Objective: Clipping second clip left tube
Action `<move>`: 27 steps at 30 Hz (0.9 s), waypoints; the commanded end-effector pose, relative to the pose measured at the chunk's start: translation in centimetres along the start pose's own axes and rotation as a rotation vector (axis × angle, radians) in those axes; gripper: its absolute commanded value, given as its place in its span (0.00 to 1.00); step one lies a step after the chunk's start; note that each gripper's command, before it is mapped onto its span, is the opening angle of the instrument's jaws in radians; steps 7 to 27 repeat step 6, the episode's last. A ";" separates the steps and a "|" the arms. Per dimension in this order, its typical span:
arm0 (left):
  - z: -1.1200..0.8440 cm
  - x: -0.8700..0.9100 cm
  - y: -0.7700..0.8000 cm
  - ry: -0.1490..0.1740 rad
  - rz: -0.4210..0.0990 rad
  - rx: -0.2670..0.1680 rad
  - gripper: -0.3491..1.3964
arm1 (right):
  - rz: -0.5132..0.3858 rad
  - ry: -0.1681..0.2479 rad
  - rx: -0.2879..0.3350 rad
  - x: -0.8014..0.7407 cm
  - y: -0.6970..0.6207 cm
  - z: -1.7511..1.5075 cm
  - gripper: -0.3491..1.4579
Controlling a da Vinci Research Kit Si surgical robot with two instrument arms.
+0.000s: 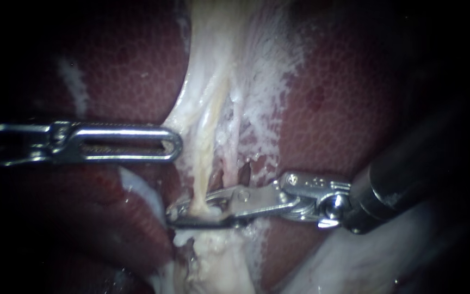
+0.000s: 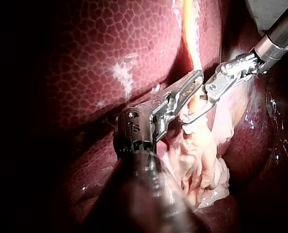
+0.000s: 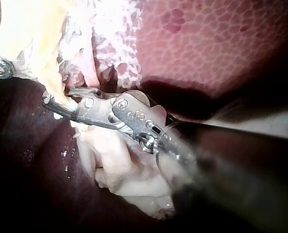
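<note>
Steel lies nearest the lens: my right instrument [image 1: 174, 213] comes in from the right on a dark shaft and crosses the field low down. Its 2 jaws are closed in on the left tube [image 1: 205, 149], 1 over it and 1 under, both touching it just above the lump of pale tissue [image 1: 213, 261] at the tube's foot. The jaw tips reach past the tube's far edge, so its whole width looks to be inside the bite. The pinker tube [image 1: 236, 130] just beside it seems to run down behind the jaws. Further back, my left instrument [image 1: 176, 144] comes in level from the left. Its slotted jaws lie together with no gap and nothing visibly held, and its tip rests against the edge of the pale sheet beside the tubes. Behind everything spreads the mottled red liver [image 1: 354, 98]. I judge the step well advanced, with the bite placed and pressing. No clip shows apart from the jaws, so the 2nd clip cannot be confirmed. Release and withdrawal remain.
</note>
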 end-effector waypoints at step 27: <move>0.01 0.00 0.00 0.000 0.000 0.000 0.00 | 0.006 -0.001 0.002 -0.02 -0.02 0.02 0.00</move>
